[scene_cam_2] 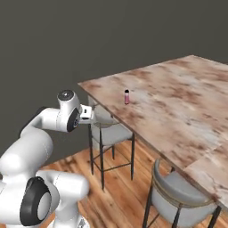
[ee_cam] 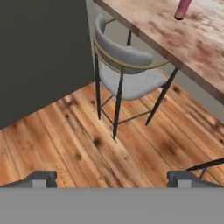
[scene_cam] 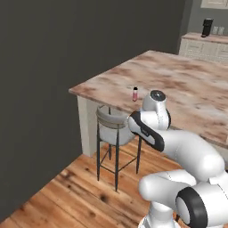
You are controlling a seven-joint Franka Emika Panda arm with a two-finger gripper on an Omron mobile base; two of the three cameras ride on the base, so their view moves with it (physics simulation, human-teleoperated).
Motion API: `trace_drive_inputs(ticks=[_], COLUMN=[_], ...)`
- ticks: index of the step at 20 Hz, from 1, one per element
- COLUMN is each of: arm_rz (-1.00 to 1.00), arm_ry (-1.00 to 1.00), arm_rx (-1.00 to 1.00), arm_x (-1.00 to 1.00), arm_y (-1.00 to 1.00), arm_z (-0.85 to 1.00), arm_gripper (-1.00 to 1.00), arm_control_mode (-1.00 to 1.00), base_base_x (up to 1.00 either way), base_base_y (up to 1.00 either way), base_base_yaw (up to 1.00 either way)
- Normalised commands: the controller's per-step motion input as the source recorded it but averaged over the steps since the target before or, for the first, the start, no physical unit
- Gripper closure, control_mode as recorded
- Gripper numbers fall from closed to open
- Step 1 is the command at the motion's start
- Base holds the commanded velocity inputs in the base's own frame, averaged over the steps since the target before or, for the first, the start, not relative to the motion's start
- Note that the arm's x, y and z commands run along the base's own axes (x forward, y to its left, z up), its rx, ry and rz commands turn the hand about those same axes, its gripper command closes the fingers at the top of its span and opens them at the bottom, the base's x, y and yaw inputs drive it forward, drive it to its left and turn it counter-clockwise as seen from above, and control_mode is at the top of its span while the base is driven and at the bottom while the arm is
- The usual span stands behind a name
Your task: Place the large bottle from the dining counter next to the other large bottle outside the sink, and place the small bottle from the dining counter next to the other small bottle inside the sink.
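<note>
A small pink bottle with a dark cap stands upright on the dining counter, near its left end and close to the front edge. In the hand view the bottle's base shows at the top right, on the counter. My gripper is open and empty, at about counter height in front of the stool, pointing down at the floor. The hand sits right of the counter's corner. The large bottle and the sink are out of view.
A grey-seated metal stool stands under the counter edge right by the hand. A second stool is further right. A dark wall closes the left side. Pale cabinets with a dark appliance stand far back.
</note>
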Motion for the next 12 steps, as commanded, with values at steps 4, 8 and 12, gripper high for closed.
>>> trace_drive_inputs(ticks=[4, 8, 12], arm_rz=[0.0, 0.0, 0.0], arm_ry=[0.0, 0.0, 0.0], arm_rx=[0.0, 0.0, 0.0], arm_x=[0.0, 0.0, 0.0], arm_y=[0.0, 0.0, 0.0], arm_z=[0.0, 0.0, 0.0], arm_gripper=[-1.0, -1.0, -1.0], arm_control_mode=[1.0, 1.0, 1.0], base_base_x=[0.65, 0.49, 0.36], base_base_y=[0.62, 0.58, 0.48], base_base_yaw=[-0.37, -0.34, -0.32])
